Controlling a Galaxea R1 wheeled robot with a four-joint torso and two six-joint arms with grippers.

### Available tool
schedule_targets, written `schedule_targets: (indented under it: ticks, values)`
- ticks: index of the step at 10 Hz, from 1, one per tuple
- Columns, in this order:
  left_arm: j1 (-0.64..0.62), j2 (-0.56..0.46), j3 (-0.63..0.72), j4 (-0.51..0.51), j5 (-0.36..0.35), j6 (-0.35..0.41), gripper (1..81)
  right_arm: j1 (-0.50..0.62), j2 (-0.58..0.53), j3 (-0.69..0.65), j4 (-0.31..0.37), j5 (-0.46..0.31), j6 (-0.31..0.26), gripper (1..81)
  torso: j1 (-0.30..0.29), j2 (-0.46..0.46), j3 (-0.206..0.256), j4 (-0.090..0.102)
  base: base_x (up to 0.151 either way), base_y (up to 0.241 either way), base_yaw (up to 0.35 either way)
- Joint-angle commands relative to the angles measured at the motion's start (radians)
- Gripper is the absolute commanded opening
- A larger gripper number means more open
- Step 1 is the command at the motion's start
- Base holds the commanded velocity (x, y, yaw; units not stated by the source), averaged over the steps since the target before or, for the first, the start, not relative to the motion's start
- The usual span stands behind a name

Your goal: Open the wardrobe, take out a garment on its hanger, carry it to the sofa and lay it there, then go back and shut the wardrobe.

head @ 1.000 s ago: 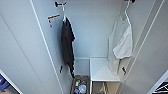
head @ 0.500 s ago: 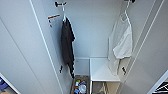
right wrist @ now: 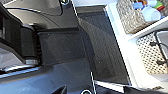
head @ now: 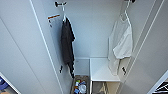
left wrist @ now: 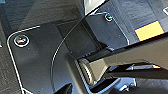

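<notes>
The wardrobe (head: pixel 92 30) stands open in front of me, its two white doors swung out to the left (head: pixel 22 50) and right (head: pixel 155 50). Inside on the right, the garment (head: pixel 121 45), a white T-shirt, hangs on its thin white hanger (head: pixel 126 15) from a rod end at the top. A black shirt (head: pixel 67 42) hangs on the left side. Both wrist cameras look down past the robot's dark base plate; the right wrist view takes in the wardrobe's white bottom edge (right wrist: pixel 125 50).
A white shelf (head: pixel 102 70) sits low on the right under the T-shirt. A woven basket of bottles (head: pixel 80 86) (right wrist: pixel 135 15) stands on the wardrobe floor, next to a white perforated bin (right wrist: pixel 152 55). Dark carpet (left wrist: pixel 15 75) lies below. A bit of blue (head: pixel 2 82) shows past the left door.
</notes>
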Motion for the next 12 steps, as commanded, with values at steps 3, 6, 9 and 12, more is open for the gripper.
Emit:
schedule_targets:
  ticks: [3, 6, 9, 12]
  values:
    - [-0.026, -0.008, 0.002, -0.003, 0.029, 0.001, 81.1, 0.126, -0.002, 0.204, -0.287, -0.335, 0.004, 81.1, 0.000, 0.000, 0.000, 0.000, 0.000, 0.000, 0.000]
    - [-0.030, -0.002, 0.002, 0.000, 0.026, 0.001, 81.1, 0.152, 0.033, 0.204, -0.312, -0.503, 0.116, 81.1, 0.000, 0.000, 0.000, 0.000, 0.000, 0.000, 0.000]
    - [-0.032, 0.009, 0.002, 0.013, 0.022, 0.007, 81.1, 0.150, 0.062, 0.092, -0.301, -0.750, 0.393, 81.1, 0.000, 0.000, 0.000, 0.000, 0.000, 0.000, 0.000]
    - [-0.032, 0.014, 0.002, 0.017, 0.022, 0.012, 81.1, 0.138, 0.064, -0.052, -0.271, -0.839, 0.583, 81.1, 0.000, 0.000, 0.000, 0.000, 0.000, 0.000, 0.000]
